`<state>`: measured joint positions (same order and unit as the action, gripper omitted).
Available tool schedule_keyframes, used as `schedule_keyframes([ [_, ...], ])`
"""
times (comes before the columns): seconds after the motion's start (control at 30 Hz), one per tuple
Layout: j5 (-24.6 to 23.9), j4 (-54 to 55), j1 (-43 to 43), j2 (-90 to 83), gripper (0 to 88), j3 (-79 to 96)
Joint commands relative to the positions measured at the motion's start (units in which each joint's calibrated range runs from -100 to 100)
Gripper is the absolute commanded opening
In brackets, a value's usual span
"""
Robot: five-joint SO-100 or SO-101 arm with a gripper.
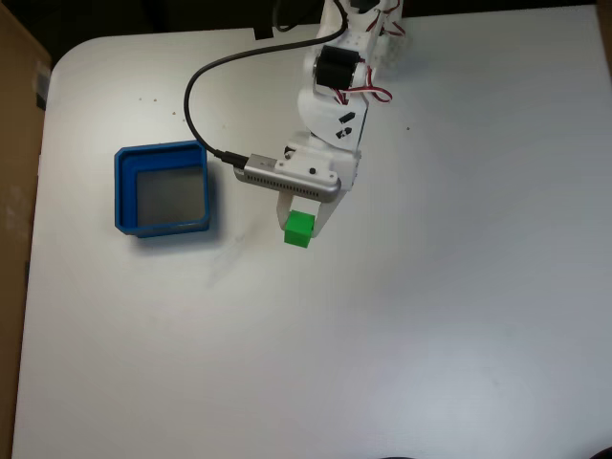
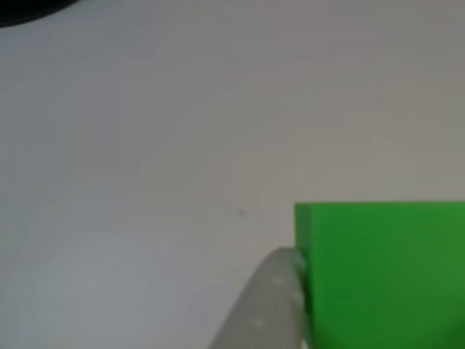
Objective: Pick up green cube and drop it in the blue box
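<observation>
**Gripping the cube beside the box**

Pinned at the claw's tip, the cube [image 1: 299,228] is seen in the fixed view to the right of the box [image 1: 163,187], a clear stretch of white table [image 1: 430,306] lying between them. The gripper [image 1: 304,222] reaches down over the cube from the arm's white body, a silver camera module [image 1: 290,177] mounted across it and a black cable [image 1: 196,91] looping back from that module, above the box's right side. The cube is judged to be clasped, the claw closed on it: in the other view one pale finger [image 2: 272,305] is pressed against the cube's [image 2: 385,273] left face, touching it with no gap. The second finger is not shown, so the grasp is inferred from that contact and from the cube sitting squarely under the tip. The cube is already raised off the table.

The box is placed well within the arm's reach, its grey floor bare, so a short swing leftward is judged to be all that the drop calls for. The cube is held at the fingertips, probably so that it can be released cleanly over the box's thick walls.

The layout is given by the fixed view: box, arm, cable, and how far the cube lies from the box. Finger-to-cube contact is given by the other view alone, close and somewhat blurred.
</observation>
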<state>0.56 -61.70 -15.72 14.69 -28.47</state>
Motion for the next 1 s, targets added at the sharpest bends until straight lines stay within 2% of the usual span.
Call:
schedule_keyframes([
  [0.0, 0.2, -0.15, -3.72, -4.2, 0.5, -2.33],
  [0.97, -0.15, -0.15, -25.32, 0.9, 0.5, -1.43],
])
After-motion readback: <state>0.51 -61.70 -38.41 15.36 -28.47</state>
